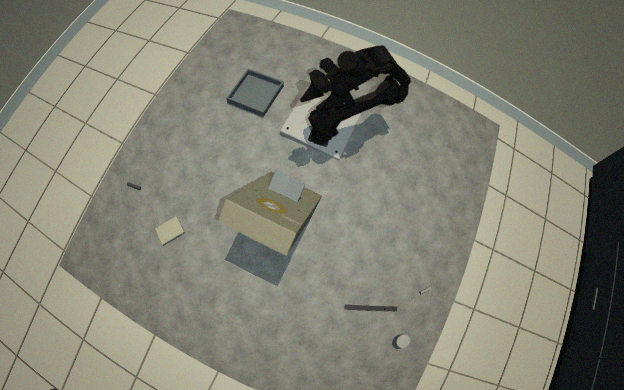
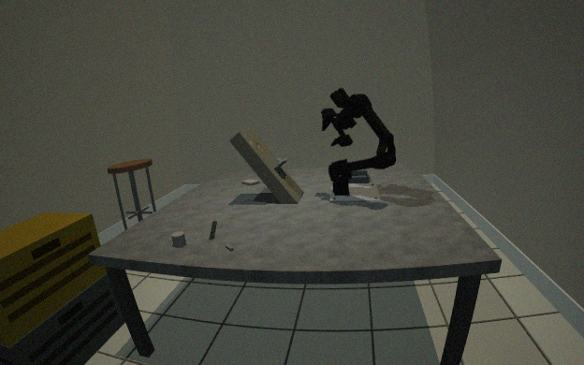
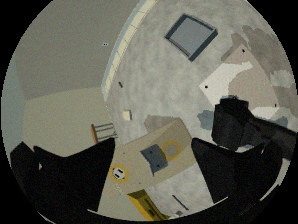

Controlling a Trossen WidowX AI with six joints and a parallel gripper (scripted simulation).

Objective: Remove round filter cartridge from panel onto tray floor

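The tan service panel [image 1: 245,197] [image 2: 264,170] [image 3: 177,131] stands tilted on the table. The round white cartridge [image 1: 271,205] [image 2: 259,147] [image 3: 118,173] sits in a yellow ring on its face; two dark slots show in the wrist view. A grey plate [image 1: 286,186] [image 2: 281,162] [image 3: 154,159] sticks out from the panel beside a second yellow ring [image 3: 171,150]. The tray [image 1: 255,93] [image 2: 359,179] [image 3: 191,35] is empty and lies beside the robot's base. My gripper [image 2: 328,137] [image 3: 154,143] is open and empty, raised in the air away from the panel.
A pale block [image 1: 170,231] [image 2: 250,182] [image 3: 127,115] and a short dark rod [image 1: 134,186] lie to one side of the panel. Beyond its other side are a dark bar [image 1: 371,308] [image 2: 212,230], a small light piece [image 1: 425,290] and a grey cylinder [image 1: 402,341] [image 2: 178,240].
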